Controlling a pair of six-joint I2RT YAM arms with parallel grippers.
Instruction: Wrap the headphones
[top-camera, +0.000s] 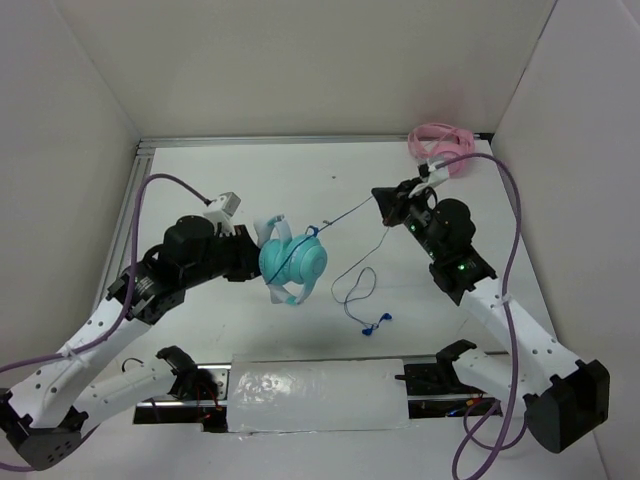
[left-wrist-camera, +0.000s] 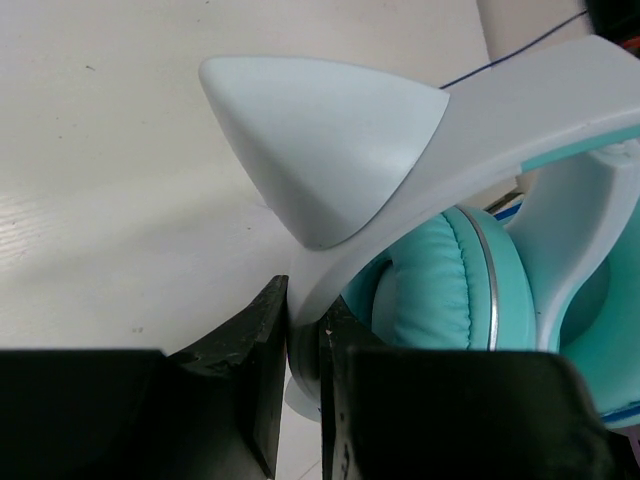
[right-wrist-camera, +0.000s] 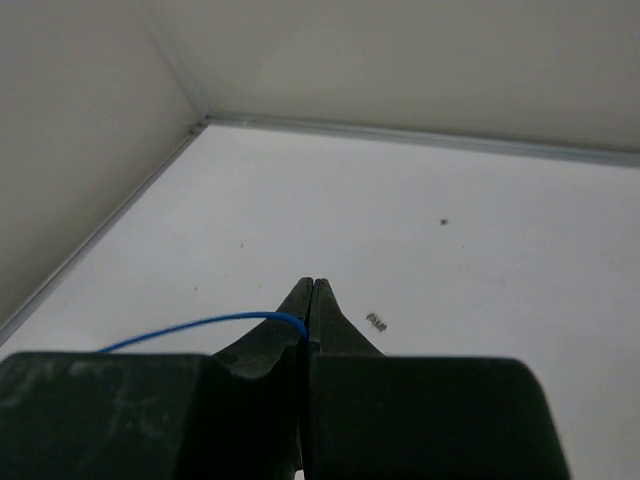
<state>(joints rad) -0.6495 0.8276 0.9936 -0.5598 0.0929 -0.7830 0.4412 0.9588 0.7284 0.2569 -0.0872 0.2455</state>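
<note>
The teal headphones (top-camera: 293, 262) with a pale headband are held off the table at the middle left. My left gripper (top-camera: 256, 240) is shut on the headband (left-wrist-camera: 420, 150); a teal ear cushion (left-wrist-camera: 450, 290) shows just behind its fingers. The thin blue cable (top-camera: 345, 213) runs taut from the headphones up right to my right gripper (top-camera: 383, 197), which is shut on the cable (right-wrist-camera: 200, 325). The rest of the cable loops down on the table to the small blue earbuds (top-camera: 374, 324).
Pink headphones (top-camera: 443, 148) lie in the far right corner. White walls enclose the table on three sides. A clear plastic-covered strip (top-camera: 318, 394) lies along the near edge between the arm bases.
</note>
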